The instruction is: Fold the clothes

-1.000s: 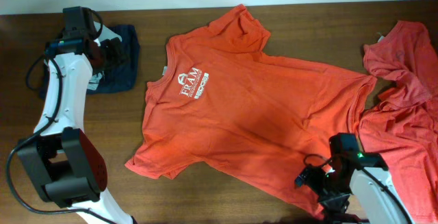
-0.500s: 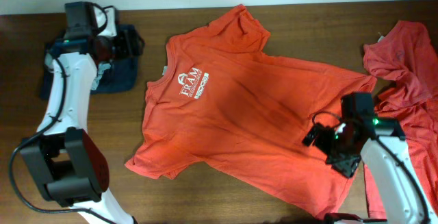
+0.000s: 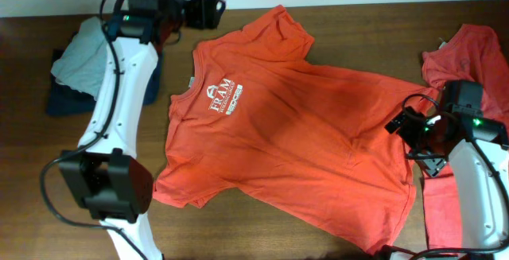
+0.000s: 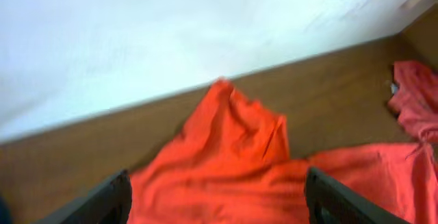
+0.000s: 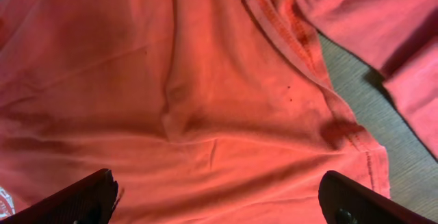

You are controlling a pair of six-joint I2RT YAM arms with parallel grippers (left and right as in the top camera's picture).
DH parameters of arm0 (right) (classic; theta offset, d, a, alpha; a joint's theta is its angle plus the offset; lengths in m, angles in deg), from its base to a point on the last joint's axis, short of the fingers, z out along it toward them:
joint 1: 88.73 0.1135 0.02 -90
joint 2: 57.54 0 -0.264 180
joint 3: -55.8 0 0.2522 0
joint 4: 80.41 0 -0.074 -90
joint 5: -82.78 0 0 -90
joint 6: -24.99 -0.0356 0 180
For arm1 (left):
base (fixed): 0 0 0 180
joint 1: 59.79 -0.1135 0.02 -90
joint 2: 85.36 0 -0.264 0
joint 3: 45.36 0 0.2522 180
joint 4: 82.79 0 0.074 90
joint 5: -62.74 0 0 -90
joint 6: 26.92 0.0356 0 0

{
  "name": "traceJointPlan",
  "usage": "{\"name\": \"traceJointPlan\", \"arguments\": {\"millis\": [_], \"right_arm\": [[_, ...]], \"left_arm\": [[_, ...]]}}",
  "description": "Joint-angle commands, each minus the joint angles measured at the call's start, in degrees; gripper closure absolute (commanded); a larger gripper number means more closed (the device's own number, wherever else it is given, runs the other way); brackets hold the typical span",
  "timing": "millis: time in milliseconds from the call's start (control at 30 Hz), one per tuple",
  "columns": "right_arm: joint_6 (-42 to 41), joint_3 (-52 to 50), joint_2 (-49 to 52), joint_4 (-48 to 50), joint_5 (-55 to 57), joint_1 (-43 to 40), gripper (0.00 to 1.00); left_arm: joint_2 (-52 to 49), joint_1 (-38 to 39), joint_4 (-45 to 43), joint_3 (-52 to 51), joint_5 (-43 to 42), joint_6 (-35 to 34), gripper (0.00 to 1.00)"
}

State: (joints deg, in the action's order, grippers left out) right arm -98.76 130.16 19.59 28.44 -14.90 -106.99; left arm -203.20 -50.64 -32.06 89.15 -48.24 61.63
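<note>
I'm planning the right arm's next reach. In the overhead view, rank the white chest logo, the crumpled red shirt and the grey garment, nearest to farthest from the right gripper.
From the right gripper:
1. crumpled red shirt, beside it at the right edge.
2. white chest logo, left of centre.
3. grey garment, far left.

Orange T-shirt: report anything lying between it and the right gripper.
Nothing visible does. The right gripper is open above the orange T-shirt near its hem, and the right wrist view shows only fabric below.
</note>
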Motion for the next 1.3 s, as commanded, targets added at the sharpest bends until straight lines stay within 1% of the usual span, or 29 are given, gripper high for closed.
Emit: {"name": "traceJointPlan", "arguments": {"millis": [0,33,67,100,133,167,200,267,333,667,733,833,900,933,1033,1267], "right_arm": [[0.5,0.9,0.3,0.0,0.9,-0.2,0.01],[0.5,0.9,0.3,0.0,0.9,-0.2,0.01],[0.5,0.9,0.3,0.0,0.9,-0.2,0.01],[0.5,0.9,0.3,0.0,0.9,-0.2,0.01],[0.5,0.9,0.3,0.0,0.9,-0.2,0.01],[0.5,0.9,0.3,0.0,0.9,-0.2,0.01],[0.5,0.9,0.3,0.0,0.9,-0.2,0.01],[0.5,0.9,0.3,0.0,0.9,-0.2,0.01],[0.5,0.9,0.3,0.0,0.9,-0.2,0.01],[0.5,0.9,0.3,0.0,0.9,-0.2,0.01],[0.5,0.9,0.3,0.0,0.9,-0.2,0.01],[0.5,0.9,0.3,0.0,0.9,-0.2,0.01],[0.5,0.9,0.3,0.0,0.9,-0.2,0.01],[0.5,0.9,0.3,0.0,0.9,-0.2,0.01],[0.5,0.9,0.3,0.0,0.9,-0.2,0.01],[0.5,0.9,0.3,0.0,0.9,-0.2,0.01]], "left_arm": [[-5.2,2.2,-0.2,5.1,3.6,1.1,0.25],[-6.1,2.9,-0.8,5.6,5.9,1.1,0.40],[-7.3,3.8,-2.6,5.6,9.1,1.6,0.71],[-8.3,4.3,-4.0,5.6,10.3,2.7,0.92],[-9.4,4.7,-5.7,5.6,11.1,4.1,0.99],[-11.5,5.3,-8.5,5.6,12.7,6.1,1.00],[-12.6,5.6,-9.7,5.6,14.4,6.3,0.99],[-14.8,5.8,-10.8,5.6,18.1,6.3,1.00],[-16.9,5.8,-10.7,5.6,19.4,6.3,1.00],[-24.5,5.4,-10.2,5.6,18.6,6.3,1.00],[-25.3,5.4,-9.6,5.6,18.6,6.3,0.94],[-25.6,5.4,-7.7,5.6,18.1,6.3,0.94],[-25.5,5.4,-6.3,5.6,16.7,6.3,0.99],[-25.5,5.4,-5.8,5.6,15.5,6.3,1.00],[-25.5,5.3,-4.7,5.6,12.8,5.2,1.00],[-26.0,5.0,-4.4,5.6,15.3,5.0,1.00]]}}
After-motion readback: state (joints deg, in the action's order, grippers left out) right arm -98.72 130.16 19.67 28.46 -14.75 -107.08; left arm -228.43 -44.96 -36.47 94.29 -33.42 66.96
